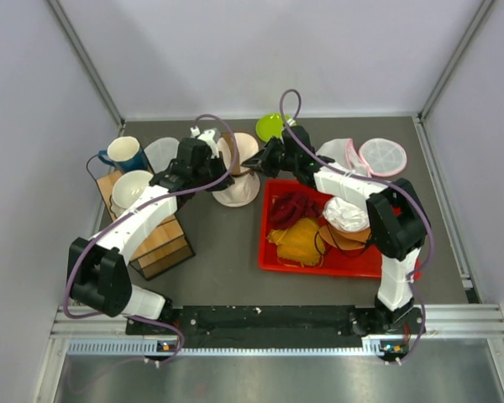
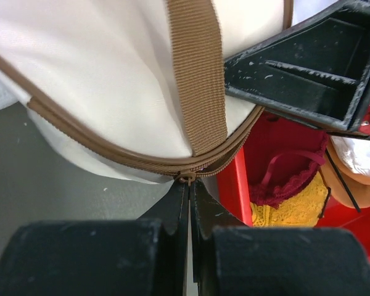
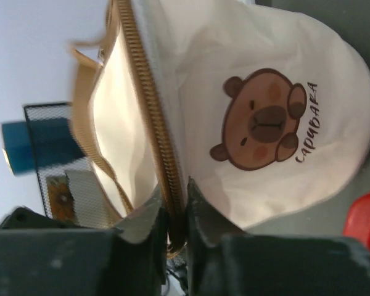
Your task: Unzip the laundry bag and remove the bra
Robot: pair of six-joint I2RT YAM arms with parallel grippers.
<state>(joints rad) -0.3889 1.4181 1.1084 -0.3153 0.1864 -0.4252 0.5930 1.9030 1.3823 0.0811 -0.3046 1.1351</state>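
The cream laundry bag (image 1: 238,172) with brown trim is held up by both grippers over the table's middle back. It fills the left wrist view (image 2: 111,80) and the right wrist view (image 3: 259,123), where a capybara print shows. My left gripper (image 2: 190,185) is shut on the brown zipper pull (image 2: 186,177) at the bag's lower rim. My right gripper (image 3: 176,213) is shut on the bag's zipper edge (image 3: 149,117). In the top view both grippers, left (image 1: 210,168) and right (image 1: 265,159), meet at the bag. The black bra is hidden.
A red tray (image 1: 273,252) to the right holds a dark red garment (image 1: 296,206), a yellow one (image 1: 301,239) and a white cupped one (image 1: 346,214). Mesh pouches (image 1: 382,156) lie at back right. A blue mug (image 1: 124,153), a bowl and a wooden box (image 1: 164,239) stand left.
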